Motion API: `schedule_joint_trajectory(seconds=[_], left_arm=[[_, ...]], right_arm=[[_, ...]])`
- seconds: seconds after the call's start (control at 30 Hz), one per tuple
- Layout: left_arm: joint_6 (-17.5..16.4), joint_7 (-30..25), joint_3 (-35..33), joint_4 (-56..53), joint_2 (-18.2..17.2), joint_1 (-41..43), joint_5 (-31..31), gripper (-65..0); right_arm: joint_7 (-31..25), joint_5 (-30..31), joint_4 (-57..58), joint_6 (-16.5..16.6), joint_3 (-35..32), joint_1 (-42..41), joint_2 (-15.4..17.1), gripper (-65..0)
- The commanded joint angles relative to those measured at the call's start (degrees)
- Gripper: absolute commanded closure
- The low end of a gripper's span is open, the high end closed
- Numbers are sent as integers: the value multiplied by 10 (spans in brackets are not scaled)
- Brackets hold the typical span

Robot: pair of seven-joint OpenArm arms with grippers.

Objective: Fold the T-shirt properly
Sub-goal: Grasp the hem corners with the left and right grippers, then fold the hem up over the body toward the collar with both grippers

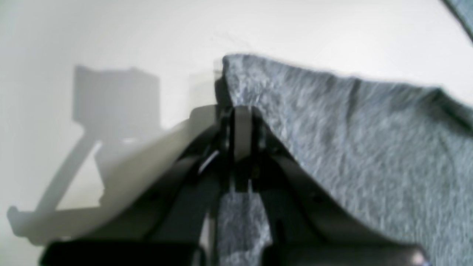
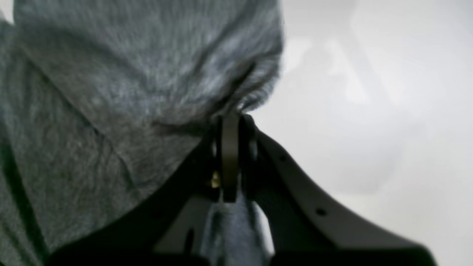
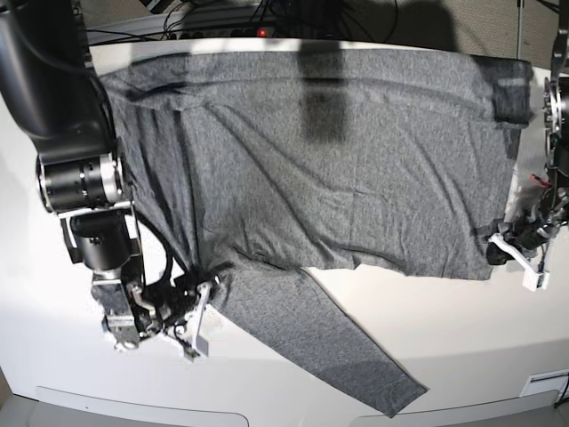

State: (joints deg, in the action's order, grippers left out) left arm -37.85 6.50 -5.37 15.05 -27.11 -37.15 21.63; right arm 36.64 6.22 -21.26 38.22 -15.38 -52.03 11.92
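T-shirt is seen spread nearly flat on table betw. both arms, one sleeve trailing loose, w/ left gripper and right gripper each pinched closed on an edge; folding judged barely begun, most folds left.

Quick count from me: one T-shirt, one white table, and my two grippers, left gripper and right gripper.
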Motion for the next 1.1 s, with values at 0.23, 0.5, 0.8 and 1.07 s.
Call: schedule_joint_trajectory(seconds=[0.23, 0.5, 0.8, 1.07], left_arm=[[-22, 55, 0, 8, -50, -15, 103, 0], [-22, 75, 0, 17, -55, 5, 140, 0], [-22, 170, 1, 221, -80, 97, 241, 0], [24, 180, 2, 444, -160, 241, 266, 0]], right_arm=[[51, 34, -71, 8, 2, 2, 7, 0], [118, 113, -286, 6, 8, 131, 58, 0], [142, 148, -576, -89, 11, 294, 151, 0], [149, 202, -643, -85, 127, 386, 176, 0]])
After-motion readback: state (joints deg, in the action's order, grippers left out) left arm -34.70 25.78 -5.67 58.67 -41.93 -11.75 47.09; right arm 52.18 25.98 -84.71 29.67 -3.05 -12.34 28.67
